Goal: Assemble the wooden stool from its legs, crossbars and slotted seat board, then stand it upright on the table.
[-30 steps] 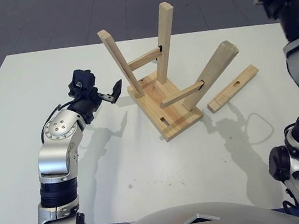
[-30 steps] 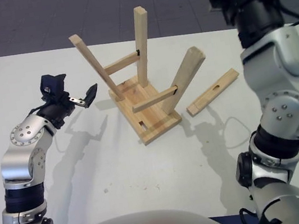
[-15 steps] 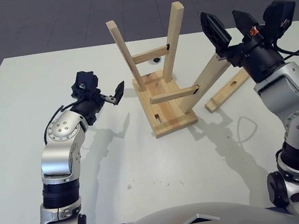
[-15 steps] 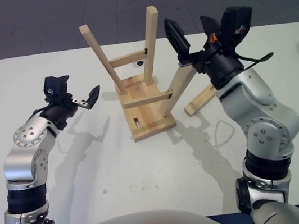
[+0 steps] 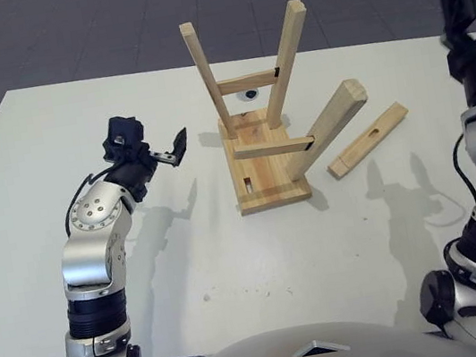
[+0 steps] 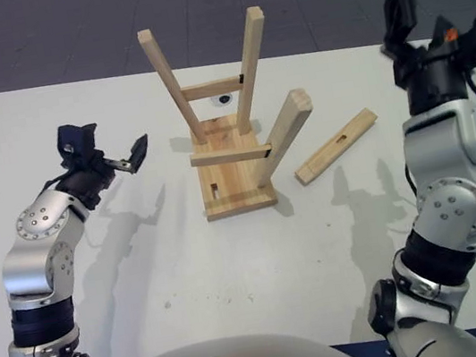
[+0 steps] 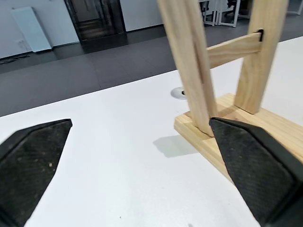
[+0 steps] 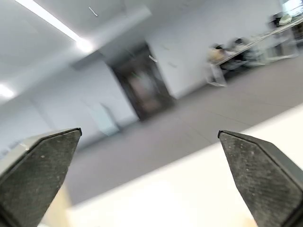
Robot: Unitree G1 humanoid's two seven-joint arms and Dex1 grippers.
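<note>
White smooth table holds the pale wooden stool upside down in the middle of the frame, flat seat board down, square legs up. One slotted stick lies just right of it. My left claw and right claw both gape wide.

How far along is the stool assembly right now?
Done: two upright legs and a leaning leg sit in the upside-down seat board, one crossbar joining the upright pair and another fixed only to the leaning leg. In hand: nothing; left gripper and right gripper are open, clear of the wood. Left: fit the loose leg lying on the table beside the board, probably straighten the leaning one, then flip everything upright.
</note>
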